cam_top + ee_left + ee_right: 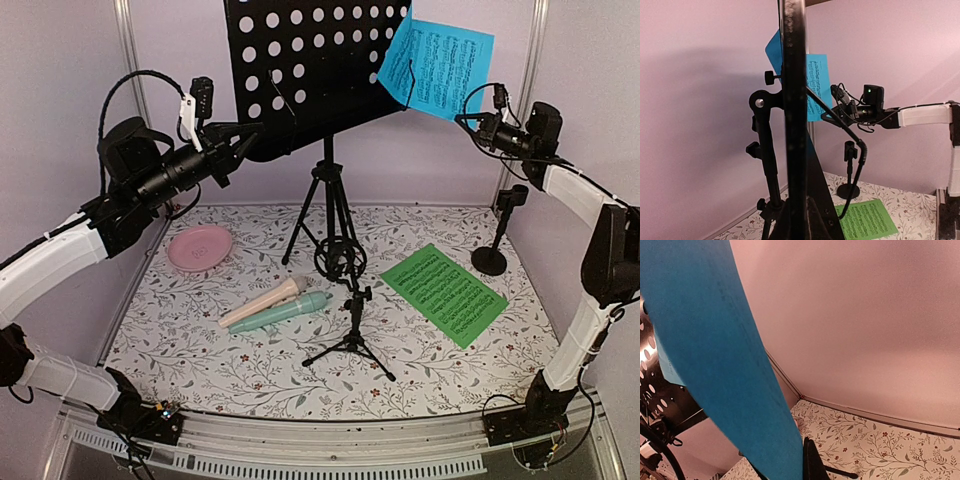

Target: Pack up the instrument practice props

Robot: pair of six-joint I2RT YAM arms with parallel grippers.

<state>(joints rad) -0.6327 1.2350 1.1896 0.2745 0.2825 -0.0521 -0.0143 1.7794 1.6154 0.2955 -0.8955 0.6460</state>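
Note:
The black perforated music rack (310, 70) stands on its tripod legs (325, 215) at the back. My left gripper (238, 138) is shut on its lower left edge, which shows edge-on in the left wrist view (792, 100). The blue music sheet (435, 62) hangs off the rack's right side. My right gripper (470, 120) is shut on its right edge; the sheet fills the left of the right wrist view (705, 340). The green music sheet (443, 293), mint microphone (285, 312), beige microphone (262, 302) and a small black microphone tripod (352, 335) lie or stand on the table.
A pink plate (200, 247) lies at the left. A black round-base microphone stand (492, 245) stands at the right wall. Walls close the back and both sides. The floral mat (200, 340) covers the table.

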